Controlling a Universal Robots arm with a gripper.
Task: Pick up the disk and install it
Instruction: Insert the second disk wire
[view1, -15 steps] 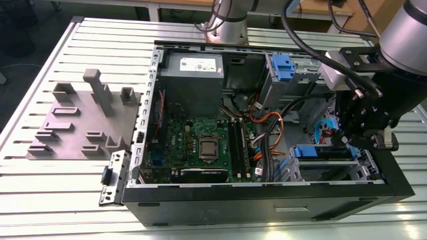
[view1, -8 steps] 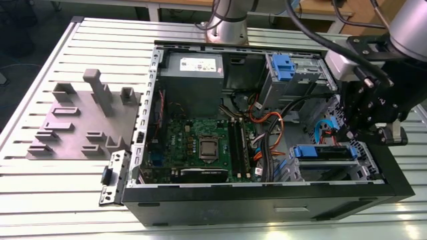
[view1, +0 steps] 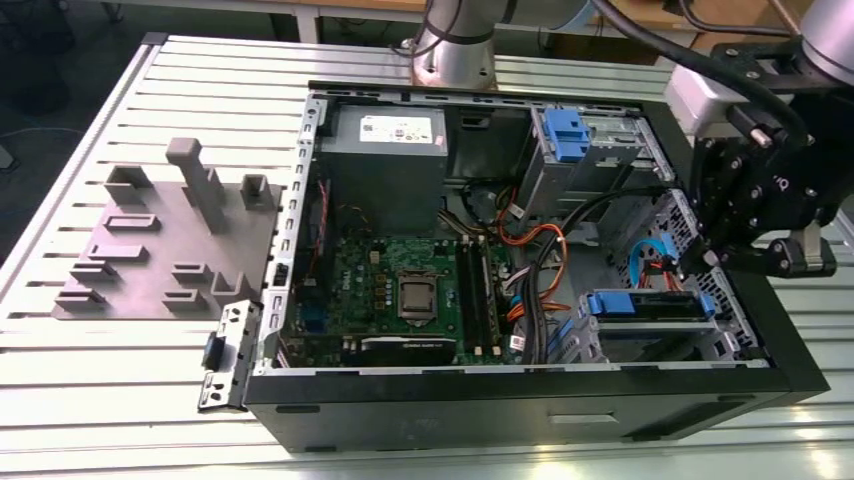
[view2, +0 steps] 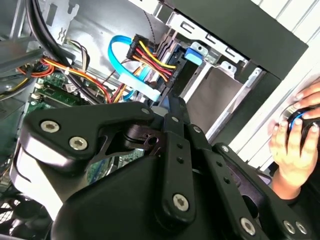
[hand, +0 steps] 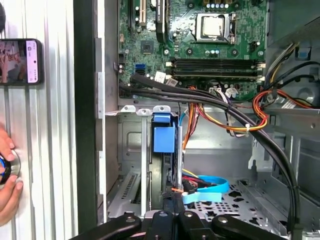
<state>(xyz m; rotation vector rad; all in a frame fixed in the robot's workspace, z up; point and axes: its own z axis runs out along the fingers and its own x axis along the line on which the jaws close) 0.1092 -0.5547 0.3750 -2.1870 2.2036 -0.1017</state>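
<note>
1. In the exterior view, a grey fixture block (view1: 160, 250) sits on the slatted surface (view1: 80, 140), outside the computer case's (view1: 534, 390) left wall.
2. The disk (view1: 650, 305) sits in the drive bay near the case's right wall, cables crowding just beside it.
3. Over that wall the arm (view1: 801, 60) hangs the pincer (view1: 747, 258) downward near the disk; it is together.
4. A person's hand (hand: 7, 165) rests outside the case.

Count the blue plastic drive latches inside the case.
2: a latch at the exterior view's right of the power supply, and the disk's carrier nearer the camera. Cables may hide others.
</note>
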